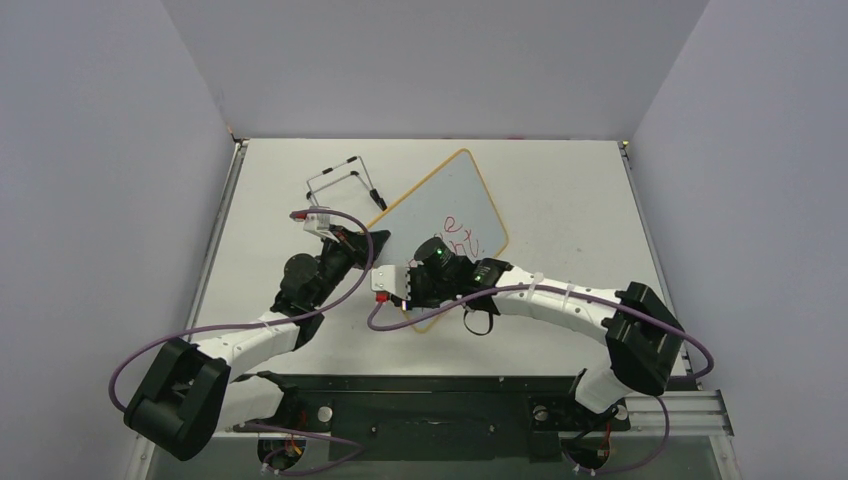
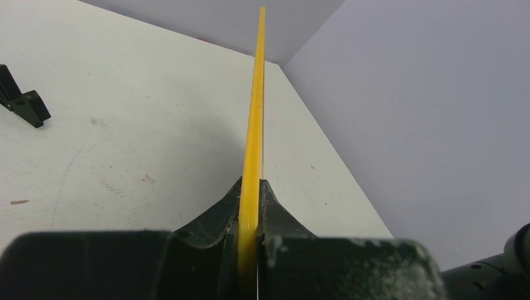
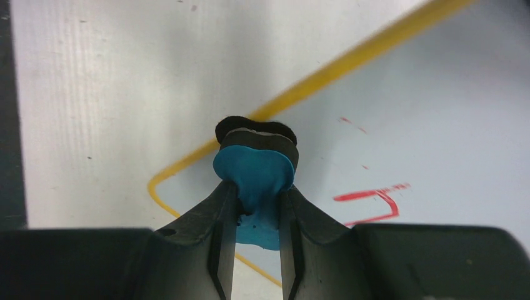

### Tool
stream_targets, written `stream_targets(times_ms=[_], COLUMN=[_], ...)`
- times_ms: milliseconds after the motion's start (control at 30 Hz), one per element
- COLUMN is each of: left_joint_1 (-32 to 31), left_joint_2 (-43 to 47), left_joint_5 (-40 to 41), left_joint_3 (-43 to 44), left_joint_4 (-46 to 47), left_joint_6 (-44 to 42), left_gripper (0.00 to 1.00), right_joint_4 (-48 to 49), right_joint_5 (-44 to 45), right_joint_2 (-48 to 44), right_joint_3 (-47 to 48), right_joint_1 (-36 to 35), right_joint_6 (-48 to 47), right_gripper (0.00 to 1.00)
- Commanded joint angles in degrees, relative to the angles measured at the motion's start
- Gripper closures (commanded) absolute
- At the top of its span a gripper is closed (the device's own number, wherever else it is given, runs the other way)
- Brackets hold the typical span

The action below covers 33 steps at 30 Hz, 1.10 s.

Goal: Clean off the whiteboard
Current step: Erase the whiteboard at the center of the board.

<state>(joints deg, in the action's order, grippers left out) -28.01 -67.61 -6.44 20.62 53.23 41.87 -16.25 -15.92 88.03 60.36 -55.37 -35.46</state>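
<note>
While the left gripper (image 2: 250,190) is clenched on the yellow frame of the whiteboard (image 1: 445,205), apparently to keep it steady, the board is held tilted above the middle of the table (image 1: 570,200). The right gripper (image 3: 256,187) pinches a blue eraser (image 3: 253,167), felt end toward the board's near corner. Just beside it, 1 patch of red writing (image 3: 374,201) is not yet wiped.

The whiteboard (image 1: 435,205), glossy white with a thin yellow frame, is clamped by its edge in the left gripper (image 2: 250,190). Red handwriting (image 3: 375,203) is borne just beside the right gripper (image 3: 256,187).
</note>
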Motion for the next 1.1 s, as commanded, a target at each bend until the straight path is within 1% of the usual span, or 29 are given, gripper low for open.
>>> stream_targets(times_ms=[0, 67, 133, 200, 300, 367, 467, 600, 667, 700, 733, 767, 833, 900, 933, 1033, 1067], left_joint_1=[-0.75, -0.81, -0.74, -0.73, -0.76, -0.8, -0.75, -0.73, -0.73, -0.73, -0.73, -0.73, -0.73, -0.73, -0.73, -0.73, -0.73], left_joint_2=[1.41, 1.42, 1.39, 1.32, 0.85, 0.78, 1.5, 2.27, 1.93, 1.81, 1.46, 1.27, 1.13, 1.42, 1.63, 1.46, 1.09], left_joint_5=[-3.93, -3.93, -3.93, -3.91, -3.83, -4.03, -4.03, -3.85, -3.99, -4.05, -4.16, -4.22, -4.42, -4.42, -4.34, -4.26, -4.52], left_joint_3=[2.5, 2.31, 2.01, 1.77, 1.77, 1.86, 1.86, 1.95, 2.03, 2.09, 2.12, 2.2, 2.23, 2.04, 1.96, 1.99, 2.08], left_joint_4=[-0.42, -0.3, -0.01, 0.43, 1.09, 1.05, 0.26, -1.04, -0.87, -0.73, -0.34, -0.2, 0.07, -0.01, -0.09, -0.11, 0.21], left_joint_6=[1.63, 1.65, 1.83, 1.92, 2.34, 2.5, 2.3, 1.51, 1.51, 1.59, 1.66, 1.91, 2.12, 2.17, 2.13, 1.88, 1.94], left_gripper=[1.0, 1.0, 1.0, 1.0, 1.0, 1.0, 1.0, 1.0, 1.0, 1.0, 1.0, 1.0, 1.0, 1.0, 1.0, 1.0, 1.0], right_joint_4=[-0.74, 2.1, 4.01, 4.18, 1.62, -0.34, -1.63, 4.59, 4.22, 3.6, 2.72, 2.76, 4.5, 6.06, 5.92, 1.65, 2.08], right_joint_5=[-3.32, -0.27, -0.38, -2.14, -6.14, -6.06, -3.69, 4.97, 2.97, 1.71, -0.13, -0.15, 5.59, 8.19, 7.62, -2.3, -2.99], right_joint_2=[0.72, 0.41, -0.23, -1.13, -1.25, -0.19, 1.07, 0.47, 0.1, -0.12, -0.27, -0.2, 0.12, 0.42, 0.31, 0.04, -0.12], right_joint_3=[2.89, 3.0, 3.55, 2.85, 1.97, 2.62, 4.36, 3.69, 3.52, 3.4, 3.06, 2.86, 2.78, 3.78, 3.84, 3.37, 3.06], right_joint_1=[-1.49, 0.82, 4.1, 5.71, 4.78, 2.79, 0.29, 0.76, 2.2, 2.49, 2.34, 1.88, 1.85, 2.9, 3.39, 3.64, 3.14], right_joint_6=[-1.08, 2.91, 5.92, 5.94, 3.68, 1.43, 0.26, 4.93, 5.98, 4.91, 4.37, 4.09, 5.39, 7.29, 7.62, 4.66, 4.64], right_gripper=[1.0, 1.0, 1.0, 1.0, 1.0, 1.0, 1.0, 1.0, 1.0, 1.0, 1.0, 1.0, 1.0, 1.0, 1.0, 1.0, 1.0])
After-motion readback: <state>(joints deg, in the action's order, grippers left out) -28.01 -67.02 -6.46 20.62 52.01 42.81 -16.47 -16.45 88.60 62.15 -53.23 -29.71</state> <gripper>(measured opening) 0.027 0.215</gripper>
